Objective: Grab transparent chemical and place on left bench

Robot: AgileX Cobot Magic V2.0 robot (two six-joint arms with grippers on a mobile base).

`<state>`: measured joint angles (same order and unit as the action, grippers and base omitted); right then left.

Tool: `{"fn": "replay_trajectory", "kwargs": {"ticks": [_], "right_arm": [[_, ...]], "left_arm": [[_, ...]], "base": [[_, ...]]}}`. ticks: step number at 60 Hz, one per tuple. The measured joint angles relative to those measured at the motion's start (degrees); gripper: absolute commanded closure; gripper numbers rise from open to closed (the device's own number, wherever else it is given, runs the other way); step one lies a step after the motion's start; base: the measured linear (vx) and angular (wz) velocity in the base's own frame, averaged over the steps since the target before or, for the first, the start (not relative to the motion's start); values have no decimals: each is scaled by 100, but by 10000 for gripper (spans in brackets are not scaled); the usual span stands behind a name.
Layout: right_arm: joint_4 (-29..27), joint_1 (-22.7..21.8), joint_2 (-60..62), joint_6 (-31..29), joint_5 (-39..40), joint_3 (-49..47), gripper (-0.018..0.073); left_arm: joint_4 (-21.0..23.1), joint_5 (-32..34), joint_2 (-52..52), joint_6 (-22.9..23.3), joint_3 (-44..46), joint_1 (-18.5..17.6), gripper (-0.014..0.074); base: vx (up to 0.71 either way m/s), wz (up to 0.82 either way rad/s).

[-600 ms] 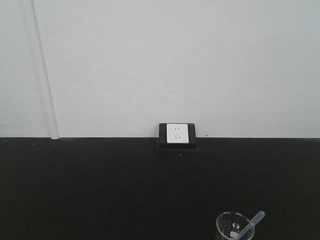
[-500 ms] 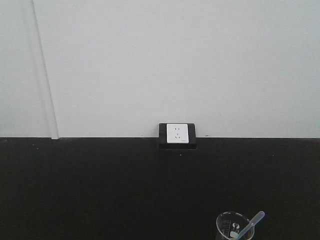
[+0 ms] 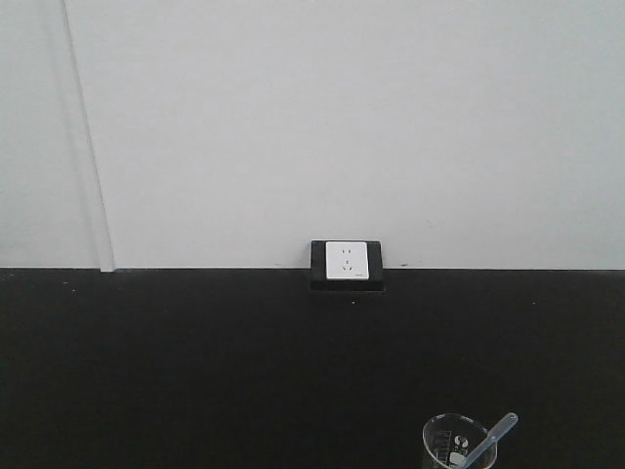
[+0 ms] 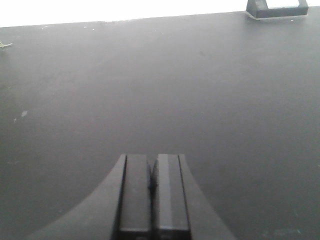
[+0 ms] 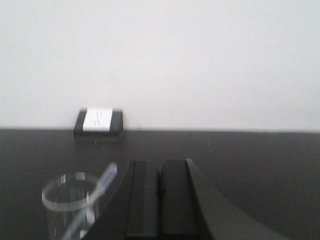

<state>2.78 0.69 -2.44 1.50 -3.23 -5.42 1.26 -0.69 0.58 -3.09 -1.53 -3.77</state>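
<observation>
The transparent chemical (image 3: 491, 439) is a slim whitish dropper leaning out of a clear glass beaker (image 3: 450, 436) at the bottom right of the front view. In the right wrist view the same dropper (image 5: 105, 180) tilts over the rim of the beaker (image 5: 68, 198), just left of my right gripper (image 5: 160, 167). That gripper is shut and holds nothing. My left gripper (image 4: 152, 161) is shut too, hovering over the bare black left bench (image 4: 150, 90). Neither gripper shows in the front view.
A white wall socket in a black frame (image 3: 347, 263) stands where the bench meets the pale wall, also the socket (image 5: 98, 121) and its black frame (image 4: 277, 8) in the wrist views. A white conduit (image 3: 90, 147) runs down the wall at left.
The beaker and dropper sit in the same place in the front view as before. Nothing has visibly changed.
</observation>
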Motion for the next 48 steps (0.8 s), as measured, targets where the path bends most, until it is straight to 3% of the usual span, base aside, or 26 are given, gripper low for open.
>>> {"fn": "replay_trajectory", "kwargs": {"ticks": [17, 32, 39, 48], "right_arm": [[0, 0, -2272, 0, 898, -1681, 566], [0, 0, -3648, 46, 1477, -2215, 552], [0, 0, -4011, 228, 1549, -2234, 508], [0, 0, -4276, 550, 1549, -2234, 383]], "left_arm": [[0, 0, 0, 0, 0, 0, 600], [0, 0, 0, 0, 0, 0, 600], [0, 0, 0, 0, 0, 0, 600], [0, 0, 0, 0, 0, 0, 600]], "base": [[0, 0], [0, 0], [0, 0], [0, 0]]}}
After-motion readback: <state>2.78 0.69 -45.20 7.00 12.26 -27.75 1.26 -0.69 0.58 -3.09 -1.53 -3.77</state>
